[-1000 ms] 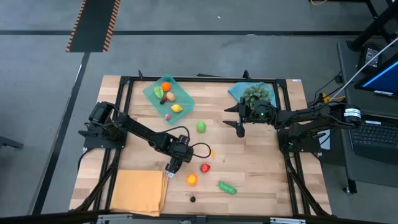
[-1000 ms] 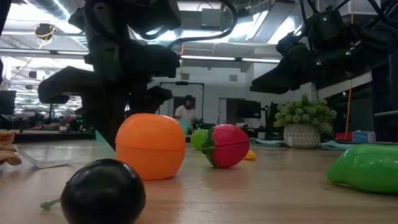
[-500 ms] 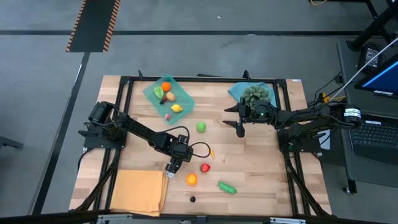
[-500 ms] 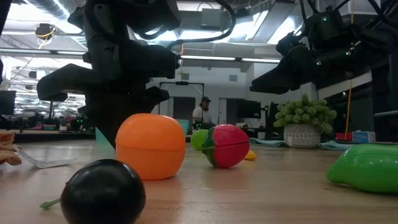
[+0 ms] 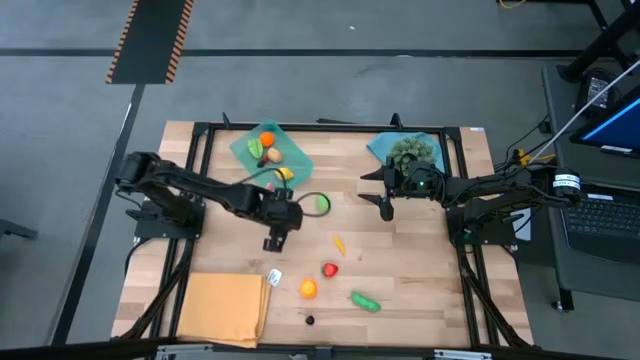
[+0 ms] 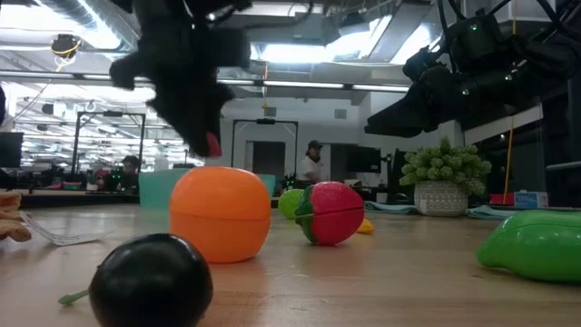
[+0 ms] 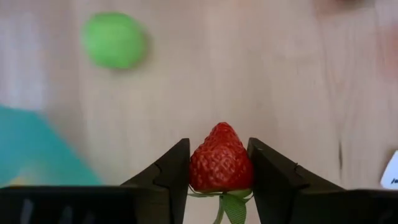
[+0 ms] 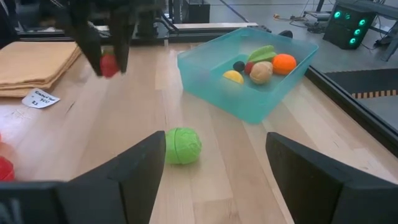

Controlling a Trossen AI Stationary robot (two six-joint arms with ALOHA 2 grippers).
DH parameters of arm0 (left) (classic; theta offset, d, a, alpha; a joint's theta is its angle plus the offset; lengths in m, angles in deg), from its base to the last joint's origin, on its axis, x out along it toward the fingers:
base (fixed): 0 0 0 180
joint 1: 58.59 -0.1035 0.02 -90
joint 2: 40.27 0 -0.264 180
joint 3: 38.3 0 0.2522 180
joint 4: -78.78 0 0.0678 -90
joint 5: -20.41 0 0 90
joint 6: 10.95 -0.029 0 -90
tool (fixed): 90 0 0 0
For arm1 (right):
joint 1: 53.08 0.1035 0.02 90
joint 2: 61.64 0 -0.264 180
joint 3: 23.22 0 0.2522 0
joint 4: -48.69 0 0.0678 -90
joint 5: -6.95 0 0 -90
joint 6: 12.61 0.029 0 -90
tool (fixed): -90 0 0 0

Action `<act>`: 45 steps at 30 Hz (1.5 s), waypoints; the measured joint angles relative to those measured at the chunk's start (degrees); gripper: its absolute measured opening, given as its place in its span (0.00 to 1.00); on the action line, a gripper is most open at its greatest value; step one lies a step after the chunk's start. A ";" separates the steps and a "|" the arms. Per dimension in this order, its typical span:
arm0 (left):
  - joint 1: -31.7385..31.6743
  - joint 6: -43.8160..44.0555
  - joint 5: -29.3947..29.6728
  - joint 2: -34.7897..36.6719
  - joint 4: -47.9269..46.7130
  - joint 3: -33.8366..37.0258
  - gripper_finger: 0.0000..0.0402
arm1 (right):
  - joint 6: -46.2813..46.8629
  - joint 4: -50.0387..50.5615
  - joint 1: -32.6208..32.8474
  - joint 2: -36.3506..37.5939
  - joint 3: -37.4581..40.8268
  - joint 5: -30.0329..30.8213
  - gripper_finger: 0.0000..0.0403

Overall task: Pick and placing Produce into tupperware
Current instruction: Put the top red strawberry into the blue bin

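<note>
Two hands are in play, and only the left one is busy. The left hand (image 5: 274, 243) hangs over the middle of the bench (image 5: 420, 290), just below and left of the green ball (image 5: 322, 204) in the overhead frame, with its fingers clamped on a red strawberry (image 7: 221, 165); the wrist camera shows the berry pinched squarely between both pads, its leafy cap toward the palm. The low view shows it lifted clear of the wood.

The tupperware (image 5: 297, 162) sits toward the upper left of the bench, already holding an orange piece (image 5: 267, 139), a yellow piece (image 5: 284, 173) and a few others. The loose produce lies in the lower centre: an orange fruit (image 5: 308, 289), a red one (image 5: 329, 269), a small orange-yellow piece (image 5: 338, 243), a green pod (image 5: 365, 301) and a dark berry (image 5: 310, 320).

The step in hand looks like the carry to the tray. To do it well, keep the berry high enough to clear the tray's near wall, pass to the left of the green ball so it is not nudged, and bring the fingers over a bare patch of tray floor before letting go low, so the berry does not bounce out.

The right hand (image 5: 387, 208) waits with fingers apart at centre right, holding nothing, in front of the grey-green cluster (image 5: 411, 151).
</note>
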 joint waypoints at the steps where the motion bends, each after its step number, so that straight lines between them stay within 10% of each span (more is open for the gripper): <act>1: -0.52 -0.27 0.52 1.33 -0.66 0.00 0.32 | -0.02 0.01 0.02 0.00 0.01 0.00 0.69; 11: -8.38 -3.28 0.94 12.52 2.46 4.84 0.32 | 0.51 0.17 0.04 0.00 -0.01 -0.11 0.69; 23: -14.93 -5.71 -9.44 26.73 38.23 27.13 0.32 | 1.27 0.00 0.04 0.00 -0.01 -0.15 0.69; 45: -17.86 -4.51 -15.85 27.61 79.37 45.42 0.32 | 1.27 -0.26 0.04 0.00 -0.01 -0.15 0.69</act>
